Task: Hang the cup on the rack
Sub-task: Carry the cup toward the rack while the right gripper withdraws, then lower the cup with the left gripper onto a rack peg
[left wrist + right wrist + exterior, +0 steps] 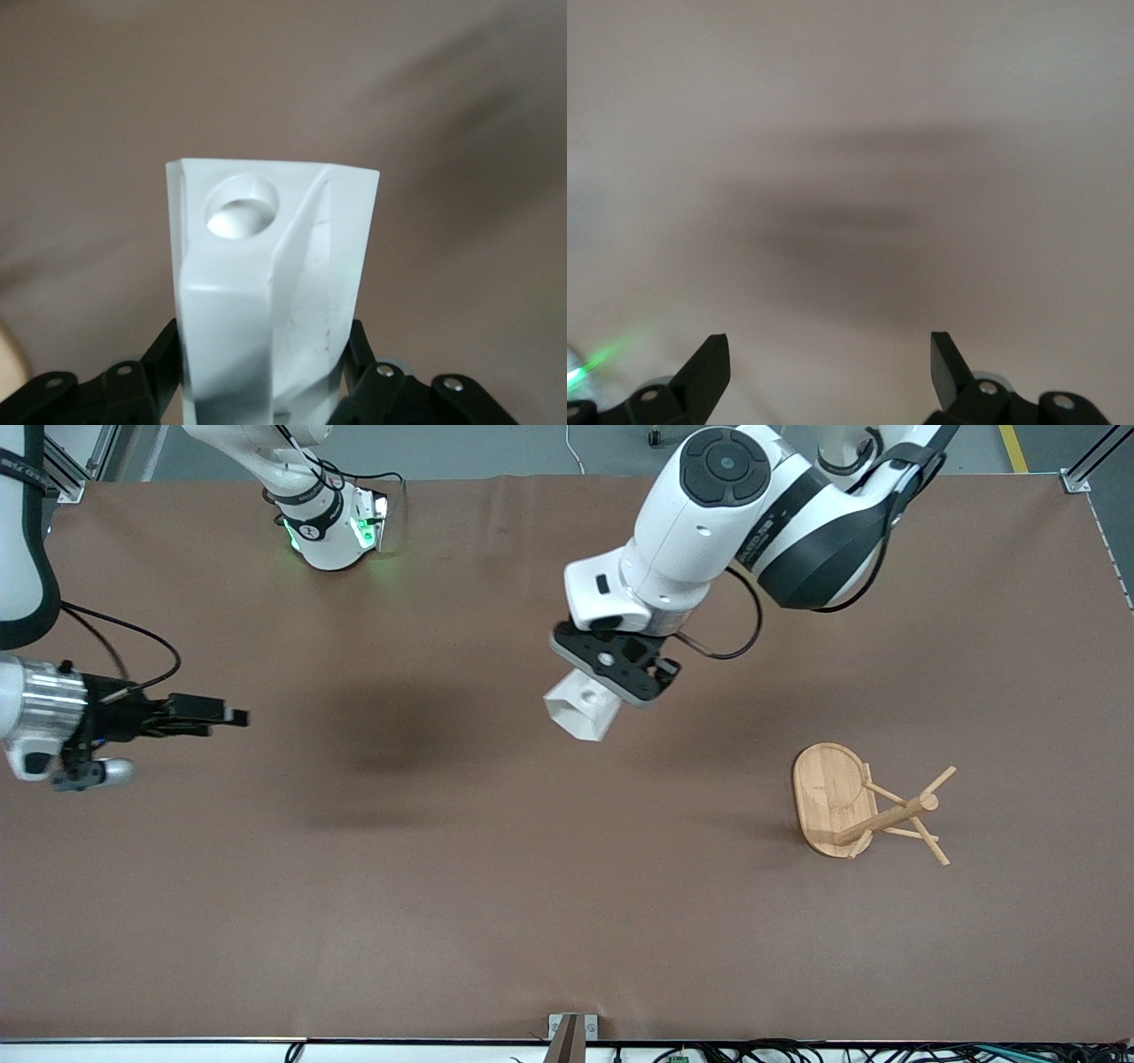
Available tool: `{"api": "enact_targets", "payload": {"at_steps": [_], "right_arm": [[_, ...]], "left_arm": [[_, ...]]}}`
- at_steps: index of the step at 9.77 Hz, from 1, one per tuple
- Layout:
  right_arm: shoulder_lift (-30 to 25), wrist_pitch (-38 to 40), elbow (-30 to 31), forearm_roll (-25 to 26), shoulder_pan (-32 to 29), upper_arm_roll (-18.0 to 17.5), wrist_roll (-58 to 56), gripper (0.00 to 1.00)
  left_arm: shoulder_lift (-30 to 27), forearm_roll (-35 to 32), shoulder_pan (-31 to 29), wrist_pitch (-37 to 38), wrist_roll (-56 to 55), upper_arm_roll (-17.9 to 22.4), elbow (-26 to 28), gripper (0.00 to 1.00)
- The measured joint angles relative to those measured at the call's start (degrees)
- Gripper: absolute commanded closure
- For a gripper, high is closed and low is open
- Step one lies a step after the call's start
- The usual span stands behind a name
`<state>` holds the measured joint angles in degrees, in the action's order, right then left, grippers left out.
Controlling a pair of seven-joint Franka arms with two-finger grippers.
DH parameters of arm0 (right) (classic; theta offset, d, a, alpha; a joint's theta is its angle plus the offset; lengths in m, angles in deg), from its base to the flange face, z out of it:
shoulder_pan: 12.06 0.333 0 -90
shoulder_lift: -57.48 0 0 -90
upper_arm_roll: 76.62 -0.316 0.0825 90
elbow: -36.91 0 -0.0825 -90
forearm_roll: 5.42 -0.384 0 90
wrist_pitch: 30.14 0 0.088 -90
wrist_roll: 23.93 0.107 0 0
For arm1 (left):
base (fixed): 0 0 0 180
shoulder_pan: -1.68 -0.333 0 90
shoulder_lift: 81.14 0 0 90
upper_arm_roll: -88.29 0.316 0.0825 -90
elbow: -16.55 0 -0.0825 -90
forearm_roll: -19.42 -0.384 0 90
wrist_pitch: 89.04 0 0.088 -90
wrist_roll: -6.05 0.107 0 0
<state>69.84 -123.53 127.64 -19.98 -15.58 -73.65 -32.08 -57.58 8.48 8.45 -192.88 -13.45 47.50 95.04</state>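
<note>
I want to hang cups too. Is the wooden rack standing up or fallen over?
Standing up. The rack has its flat oval base on the table, post and pegs rising from it.

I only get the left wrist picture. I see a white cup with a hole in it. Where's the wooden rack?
Observer: The rack stands on the table, toward the left arm's end, away from the cup.
Child: Is the cup up in the air?
Observer: Yes, the left gripper holds it over bare table; its shadow lies below.
Child: What's the other arm doing?
Observer: The right gripper is moving, open, over the right arm's end of the table.
</note>
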Motion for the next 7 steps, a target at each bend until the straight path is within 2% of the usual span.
{"api": "enact_targets", "payload": {"at_steps": [1, 2, 4, 5, 7], "right_arm": [[-0.8, -3.05, -1.64, 6.59, 0.14, -0.24, 2.88, 0.0], [-2.03, -5.03, -2.57, 9.71, 0.17, -0.28, 4.53, 0.0], [-5.77, -2.44, -3.21, 11.24, -0.76, 0.3, 5.5, 0.0], [-8.07, 0.38, -3.25, 11.43, -1.63, 0.55, 5.5, 0.0], [-12.55, 6.19, -3.31, 14.5, -2.28, 1.04, 5.8, 0.0]], "left_arm": [[-0.34, -1.45, -0.89, 2.38, -2.14, 0.13, 0.06, 1.0], [-0.48, -1.7, -2.88, 3.66, -2.6, 0.22, 0.2, 1.0], [-0.78, -1.7, -6.5, 3.95, -1.88, 1.79, 2.1, 1.0], [-1.35, -1.17, -6.62, 2.96, -0.43, 4.33, 4.29, 1.0], [-4.7, 5.81, -6.32, -4.54, 7.74, 11.79, 11.92, 1.0]]}}
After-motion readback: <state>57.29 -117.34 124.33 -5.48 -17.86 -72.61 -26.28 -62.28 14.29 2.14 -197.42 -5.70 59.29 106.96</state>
